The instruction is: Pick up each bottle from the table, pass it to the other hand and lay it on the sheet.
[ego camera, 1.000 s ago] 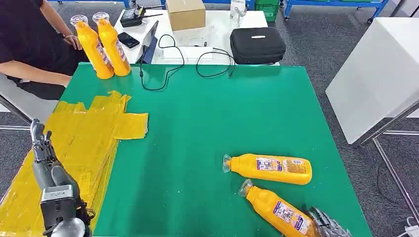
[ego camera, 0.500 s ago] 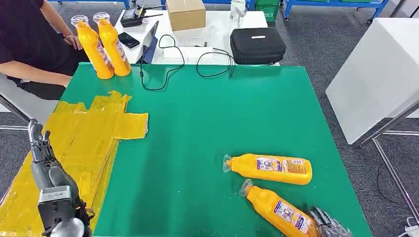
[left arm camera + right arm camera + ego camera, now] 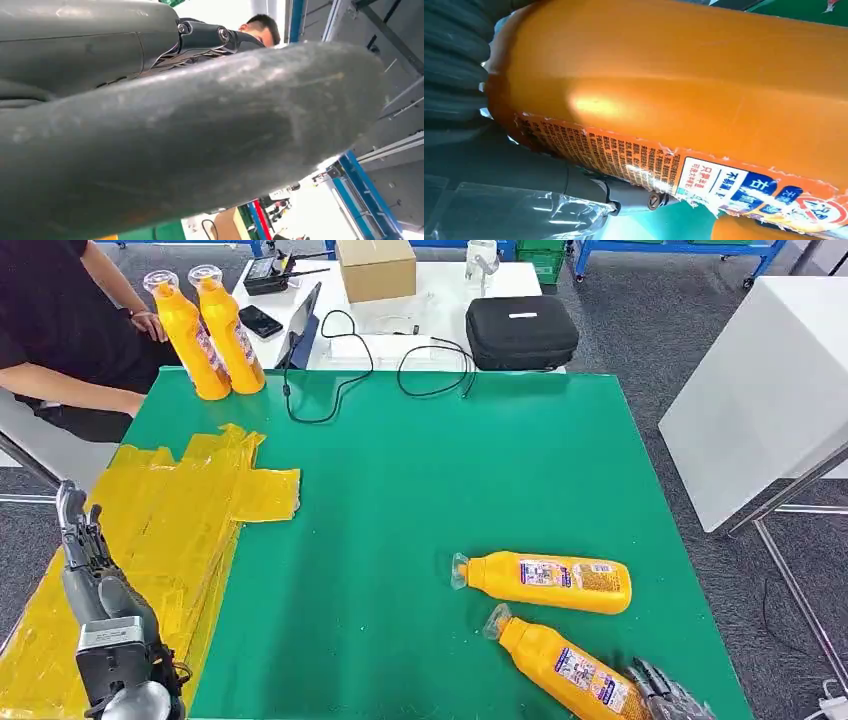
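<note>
Gripping near bottle [image 3: 565, 668] at table's [image 3: 420, 490] near edge, right robot hand [image 3: 665, 702].

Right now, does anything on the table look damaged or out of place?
The yellow plastic sheet lies crumpled and uneven at the green table's left edge. The nearer orange bottle's label edge looks torn and peeling. No spills.

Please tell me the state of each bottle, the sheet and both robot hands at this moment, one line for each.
Near bottle: lying on the table, right hand at its base.
Far bottle: lying on the table, untouched.
Two bottles at the far corner: standing upright.
Yellow sheet: spread flat, no bottle on it.
Left hand: raised, holding nothing.
</note>
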`<move>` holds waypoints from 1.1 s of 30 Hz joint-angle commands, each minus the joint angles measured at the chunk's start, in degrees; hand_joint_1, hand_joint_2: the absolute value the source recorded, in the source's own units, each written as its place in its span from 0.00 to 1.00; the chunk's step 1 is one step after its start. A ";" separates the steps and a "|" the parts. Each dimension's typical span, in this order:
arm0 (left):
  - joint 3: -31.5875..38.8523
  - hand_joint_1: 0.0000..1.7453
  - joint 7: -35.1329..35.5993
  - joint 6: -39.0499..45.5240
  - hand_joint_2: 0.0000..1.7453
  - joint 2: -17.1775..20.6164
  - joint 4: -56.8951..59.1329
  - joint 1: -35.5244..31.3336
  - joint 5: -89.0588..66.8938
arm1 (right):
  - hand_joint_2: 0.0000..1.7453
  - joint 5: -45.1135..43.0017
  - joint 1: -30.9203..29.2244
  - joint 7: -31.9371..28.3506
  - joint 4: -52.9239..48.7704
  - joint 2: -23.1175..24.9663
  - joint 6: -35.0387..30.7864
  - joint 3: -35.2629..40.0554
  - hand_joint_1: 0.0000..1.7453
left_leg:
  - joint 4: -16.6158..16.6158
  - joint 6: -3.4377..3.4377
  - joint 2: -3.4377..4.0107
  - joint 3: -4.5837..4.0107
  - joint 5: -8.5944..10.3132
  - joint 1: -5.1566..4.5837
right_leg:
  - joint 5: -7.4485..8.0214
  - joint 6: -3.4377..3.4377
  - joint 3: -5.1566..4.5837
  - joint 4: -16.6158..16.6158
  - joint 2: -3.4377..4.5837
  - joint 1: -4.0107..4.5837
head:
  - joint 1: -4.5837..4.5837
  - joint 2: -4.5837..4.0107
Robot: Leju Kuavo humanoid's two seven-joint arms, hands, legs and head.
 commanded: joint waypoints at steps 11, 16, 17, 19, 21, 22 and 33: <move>-0.90 0.00 -0.57 0.51 0.00 0.81 0.65 -1.22 0.66 | 1.00 -2.11 0.83 -1.63 1.83 1.92 0.15 -1.78 1.00 | -0.01 -0.11 0.08 0.09 -0.03 0.06 | 0.01 -0.04 0.10 -0.05 -0.01 0.06 | 0.02 0.00; -0.73 0.00 -0.72 0.52 0.00 0.59 0.12 -0.04 0.86 | 1.00 -1.67 2.44 -1.90 0.47 2.82 -0.40 -2.43 1.00 | 0.02 -0.19 0.09 0.25 -0.06 0.10 | -0.03 -0.08 -0.07 -0.06 -0.12 0.10 | 0.02 0.00; -0.79 0.00 -1.02 0.45 0.00 0.32 -0.28 0.61 0.77 | 1.00 -0.66 3.79 -1.65 -0.45 3.42 -0.66 -2.99 1.00 | -0.01 -0.13 0.09 0.24 -0.05 0.07 | -0.02 -0.05 -0.19 -0.06 -0.08 0.07 | 0.00 0.00; -1.19 0.00 -1.47 0.54 0.00 -0.23 -0.84 1.43 0.50 | 1.00 0.44 6.29 -0.95 -2.05 4.00 -1.27 -3.53 1.00 | -0.01 -0.09 -0.01 0.24 -0.09 0.04 | -0.08 -0.05 -0.19 -0.05 -0.17 0.05 | 0.02 0.00; -1.41 0.00 -1.51 0.70 0.00 -0.35 -0.96 1.58 0.40 | 1.00 0.74 6.96 -0.77 -2.52 3.95 -1.56 -3.46 1.00 | -0.01 -0.08 -0.02 0.28 -0.11 0.02 | -0.11 -0.04 -0.13 -0.04 -0.16 0.03 | 0.00 0.00; -1.41 0.00 -1.51 0.70 0.00 -0.35 -0.96 1.58 0.40 | 1.00 0.74 6.96 -0.77 -2.52 3.95 -1.56 -3.46 1.00 | -0.01 -0.14 -0.06 0.30 -0.14 0.06 | -0.15 -0.07 -0.04 -0.06 -0.21 0.07 | 0.00 0.00; 0.94 0.00 -0.93 -0.49 0.00 0.70 1.90 -1.50 0.91 | 1.00 1.07 -1.74 -5.72 3.86 8.08 0.80 -3.84 1.00 | -0.06 -0.12 0.18 0.22 -0.07 0.09 | 0.02 -0.05 0.22 -0.15 0.08 0.10 | -0.02 0.00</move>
